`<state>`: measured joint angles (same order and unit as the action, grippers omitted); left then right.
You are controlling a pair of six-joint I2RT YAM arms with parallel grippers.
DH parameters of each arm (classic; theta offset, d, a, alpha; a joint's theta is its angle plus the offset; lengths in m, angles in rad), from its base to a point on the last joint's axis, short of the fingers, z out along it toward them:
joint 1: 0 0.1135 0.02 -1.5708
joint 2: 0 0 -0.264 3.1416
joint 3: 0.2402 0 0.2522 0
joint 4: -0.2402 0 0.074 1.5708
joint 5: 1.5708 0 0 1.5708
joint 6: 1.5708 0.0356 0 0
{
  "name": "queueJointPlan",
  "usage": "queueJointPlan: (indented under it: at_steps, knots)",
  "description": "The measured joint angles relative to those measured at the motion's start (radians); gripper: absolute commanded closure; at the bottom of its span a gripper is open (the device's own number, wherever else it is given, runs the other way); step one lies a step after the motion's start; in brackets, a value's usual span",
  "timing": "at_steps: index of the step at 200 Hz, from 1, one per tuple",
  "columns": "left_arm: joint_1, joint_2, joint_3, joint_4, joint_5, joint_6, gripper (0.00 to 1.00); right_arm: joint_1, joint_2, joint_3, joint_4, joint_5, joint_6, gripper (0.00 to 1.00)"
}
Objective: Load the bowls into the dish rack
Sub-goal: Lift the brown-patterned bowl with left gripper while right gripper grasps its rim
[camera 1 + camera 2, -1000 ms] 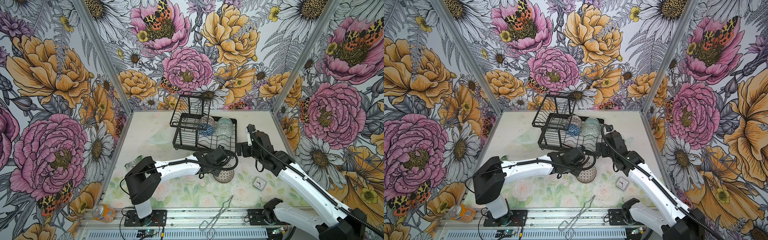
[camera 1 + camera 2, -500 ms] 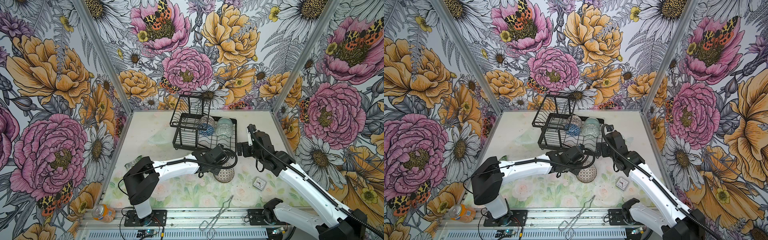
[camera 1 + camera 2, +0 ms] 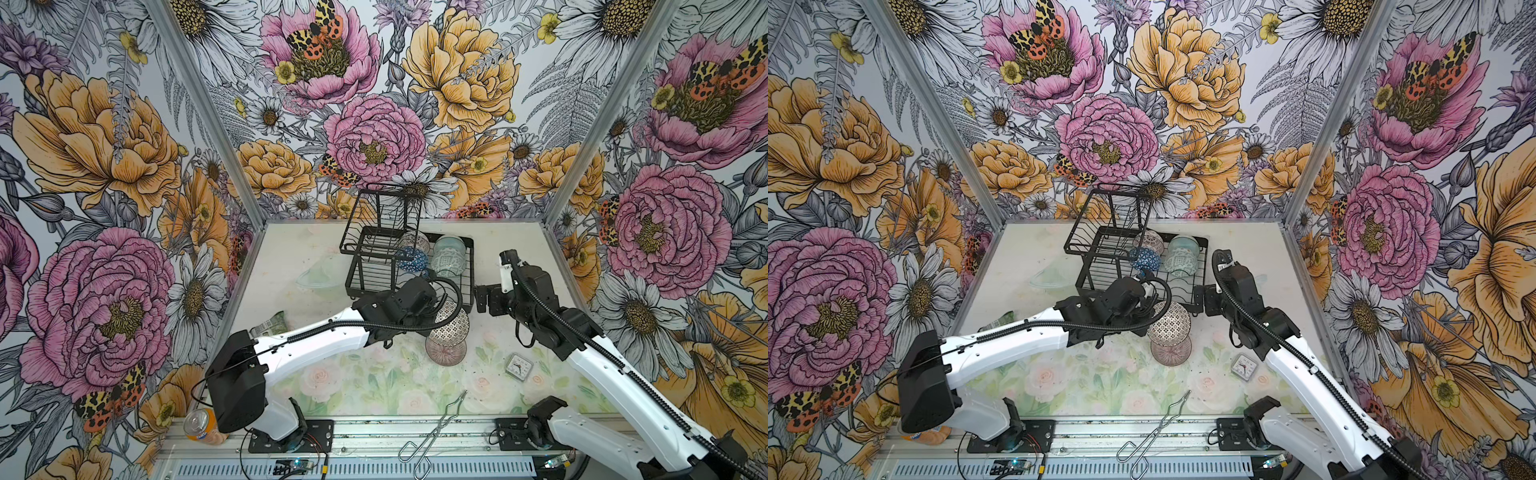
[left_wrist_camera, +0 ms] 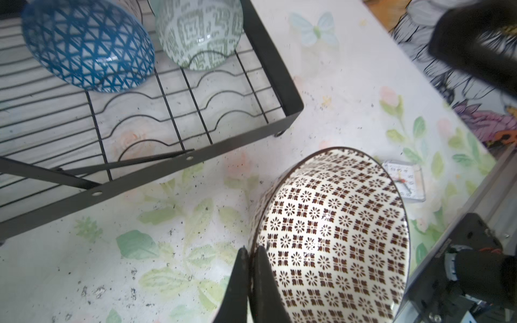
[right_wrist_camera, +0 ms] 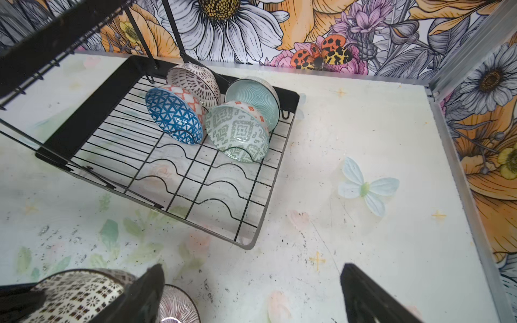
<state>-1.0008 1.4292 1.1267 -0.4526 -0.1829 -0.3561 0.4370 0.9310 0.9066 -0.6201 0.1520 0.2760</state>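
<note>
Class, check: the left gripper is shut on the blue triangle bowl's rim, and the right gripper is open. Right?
No. The left wrist view shows the left gripper shut on the rim of the dotted bowl; the right gripper is open.

Six patterned bowls [image 3: 449,328]; one dish rack [image 3: 472,274]; one tongs [image 3: 436,432]; one clock [image 3: 519,366]; one can [image 3: 199,424].

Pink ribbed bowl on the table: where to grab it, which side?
Pinch the rim of the pink bowl from above, one finger inside, one outside: it looks upright, mouth up. Use the side toward the open right gripper; the dotted bowl held by the left gripper overlaps its far edge.
</note>
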Motion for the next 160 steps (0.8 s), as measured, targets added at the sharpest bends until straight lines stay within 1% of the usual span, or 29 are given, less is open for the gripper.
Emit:
queueJointPlan:
  at_steps: [22, 36, 60, 83, 107, 126, 160]
  knots:
    - [0.004, -0.125, -0.125, 0.134, -0.082, 0.0, 1.0, 0.0, -0.019, 0.0, 0.002, -0.073, 0.034, 0.0]
    - [0.003, -0.174, -0.191, 0.208, -0.142, 0.0, 1.0, 0.0, -0.029, 0.0, 0.01, -0.126, 0.06, 0.01]
    - [0.0, -0.208, -0.275, 0.326, -0.232, 0.005, 1.0, 0.007, -0.048, 0.0, 0.051, -0.217, 0.111, 0.01]
    - [-0.014, -0.208, -0.323, 0.42, -0.314, 0.018, 1.0, 0.041, -0.044, 0.0, 0.104, -0.262, 0.156, 0.01]
    - [-0.036, -0.208, -0.359, 0.525, -0.373, 0.035, 1.0, 0.1, -0.016, 0.0, 0.152, -0.266, 0.187, 0.01]
    - [-0.048, -0.208, -0.376, 0.604, -0.407, 0.053, 1.0, 0.145, 0.031, 0.0, 0.182, -0.248, 0.204, 0.02]
    - [-0.062, -0.208, -0.387, 0.721, -0.447, 0.077, 1.0, 0.206, 0.124, 0.002, 0.214, -0.149, 0.244, 0.07]
